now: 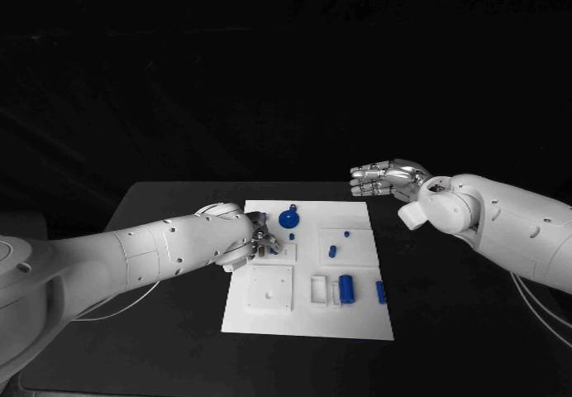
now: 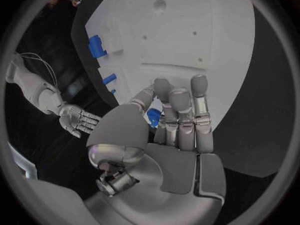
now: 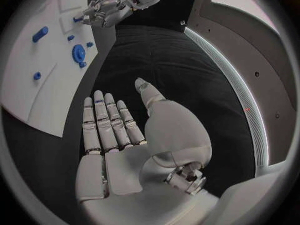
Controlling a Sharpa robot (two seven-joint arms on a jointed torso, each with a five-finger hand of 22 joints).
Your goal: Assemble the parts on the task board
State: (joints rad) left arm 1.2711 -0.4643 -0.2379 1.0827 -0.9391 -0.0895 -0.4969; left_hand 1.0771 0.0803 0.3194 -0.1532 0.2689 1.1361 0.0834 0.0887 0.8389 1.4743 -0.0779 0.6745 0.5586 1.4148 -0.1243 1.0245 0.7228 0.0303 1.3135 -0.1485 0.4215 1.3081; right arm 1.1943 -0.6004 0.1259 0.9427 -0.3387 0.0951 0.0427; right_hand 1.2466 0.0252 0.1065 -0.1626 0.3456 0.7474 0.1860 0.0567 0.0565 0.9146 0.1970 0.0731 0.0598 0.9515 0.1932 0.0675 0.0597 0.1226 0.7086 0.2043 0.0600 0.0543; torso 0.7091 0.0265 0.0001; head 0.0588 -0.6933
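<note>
L hand (image 1: 245, 240) pinches small blue part (image 2: 154, 117) w/ fingertips over task board (image 1: 358, 318); R hand (image 1: 388, 177) spread, empty, well apart, farther off.

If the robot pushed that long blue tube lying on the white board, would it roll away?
Possibly. The blue tube looks round, so it could roll sideways, but it lies beside small white open boxes on the board, which likely stop it on that side. It looks hard and stiff, likely light, so it shouldn't bend.
</note>
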